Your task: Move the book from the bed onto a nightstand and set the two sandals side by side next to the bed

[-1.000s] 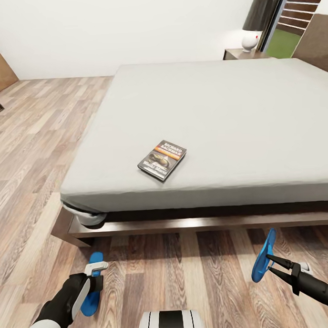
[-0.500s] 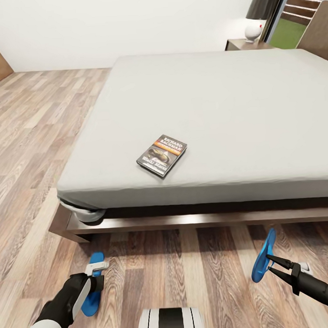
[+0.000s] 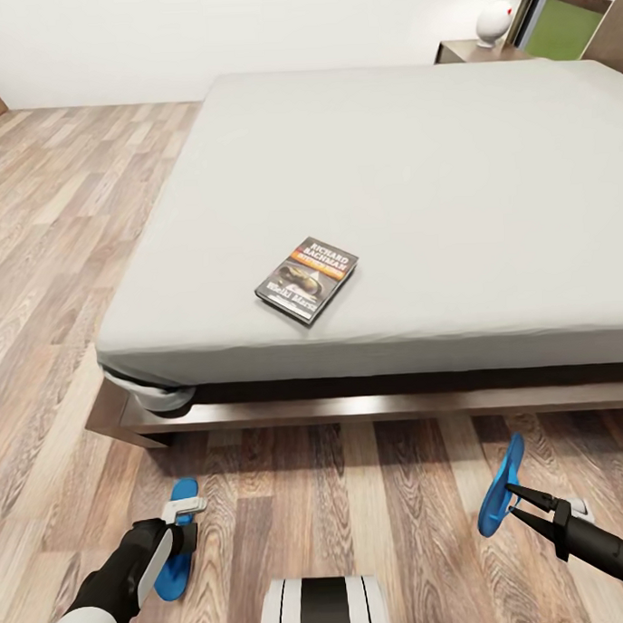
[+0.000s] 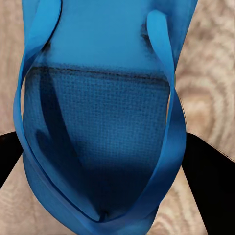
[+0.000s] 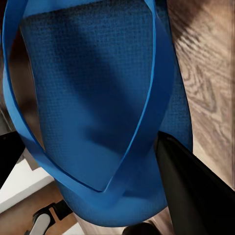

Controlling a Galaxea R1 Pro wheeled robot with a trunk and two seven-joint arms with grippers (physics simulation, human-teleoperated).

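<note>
Wood-plank flooring [image 3: 63,232] is stretching around the bed [image 3: 406,199], and that big grey mattress is our landmark; the book [image 3: 307,279] is lying flat on the bed, close to its near edge, cover up, well apart from both arms; beyond the bed's far right corner the nightstand [image 3: 475,51] is standing with a white lamp [image 3: 496,15] on top. In front of the bed, near its left corner, the left gripper [image 3: 179,535] is holding the left sandal [image 3: 176,553] up off the floor; in the left wrist view that sandal [image 4: 100,127] is sitting between the dark fingers [image 4: 210,186]; in front of the bed further right, the right gripper [image 3: 512,500] is clamping the right sandal [image 3: 501,489], holding it up on edge off the floor; the right wrist view is showing its blue straps [image 5: 93,107] against one black finger [image 5: 196,186].
</note>
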